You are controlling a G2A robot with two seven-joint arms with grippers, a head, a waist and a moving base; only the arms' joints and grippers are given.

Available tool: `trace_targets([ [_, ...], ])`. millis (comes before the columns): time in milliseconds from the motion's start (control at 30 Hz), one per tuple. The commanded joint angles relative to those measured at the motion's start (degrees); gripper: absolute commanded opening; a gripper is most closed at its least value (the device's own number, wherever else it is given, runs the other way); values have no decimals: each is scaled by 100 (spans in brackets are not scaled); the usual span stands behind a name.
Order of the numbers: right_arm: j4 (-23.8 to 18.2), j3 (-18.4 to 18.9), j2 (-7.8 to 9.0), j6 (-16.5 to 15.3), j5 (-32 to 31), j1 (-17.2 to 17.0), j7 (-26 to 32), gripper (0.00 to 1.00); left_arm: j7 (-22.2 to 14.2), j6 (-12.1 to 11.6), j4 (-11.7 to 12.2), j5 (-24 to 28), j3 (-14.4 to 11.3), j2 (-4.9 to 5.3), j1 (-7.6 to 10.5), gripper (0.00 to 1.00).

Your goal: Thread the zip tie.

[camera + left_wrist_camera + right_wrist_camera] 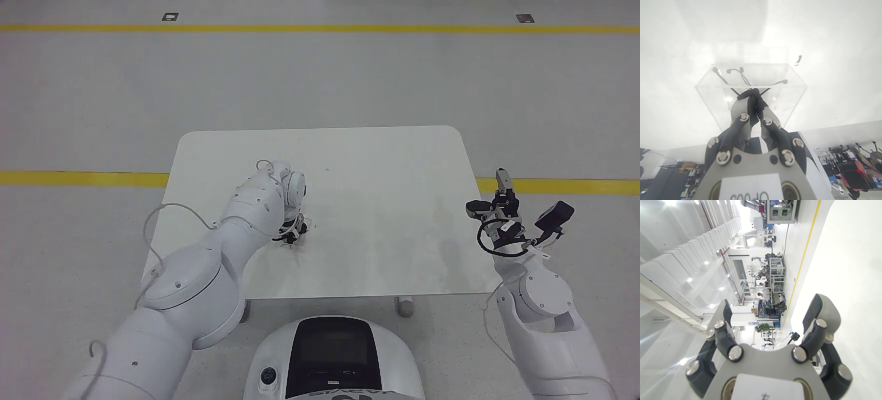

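Pinching | left hand (755, 96) is holding its fingers together, seemingly clamped on a zip tie (734, 91) inside the clear box (797, 76), frame centre | right hand (770, 300) is hovering spread apart, empty | threading is not yet starting; pickup stage only
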State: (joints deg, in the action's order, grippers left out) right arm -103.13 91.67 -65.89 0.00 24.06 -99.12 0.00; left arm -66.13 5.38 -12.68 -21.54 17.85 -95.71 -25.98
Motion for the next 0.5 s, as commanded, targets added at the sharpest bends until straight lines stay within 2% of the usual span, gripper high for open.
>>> trace_targets([
  [0, 0, 0, 0, 0, 0, 0, 0, 100, -15, -29, 7, 5, -3, 7, 21, 0],
  [233, 0, 0, 0, 0, 0, 0, 0, 100, 58, -126, 4, 81, 30, 63, 106, 0],
  [467, 0, 0, 0, 0, 0, 0, 0, 100, 50, -279, 7, 198, 85, 166, 155, 0],
])
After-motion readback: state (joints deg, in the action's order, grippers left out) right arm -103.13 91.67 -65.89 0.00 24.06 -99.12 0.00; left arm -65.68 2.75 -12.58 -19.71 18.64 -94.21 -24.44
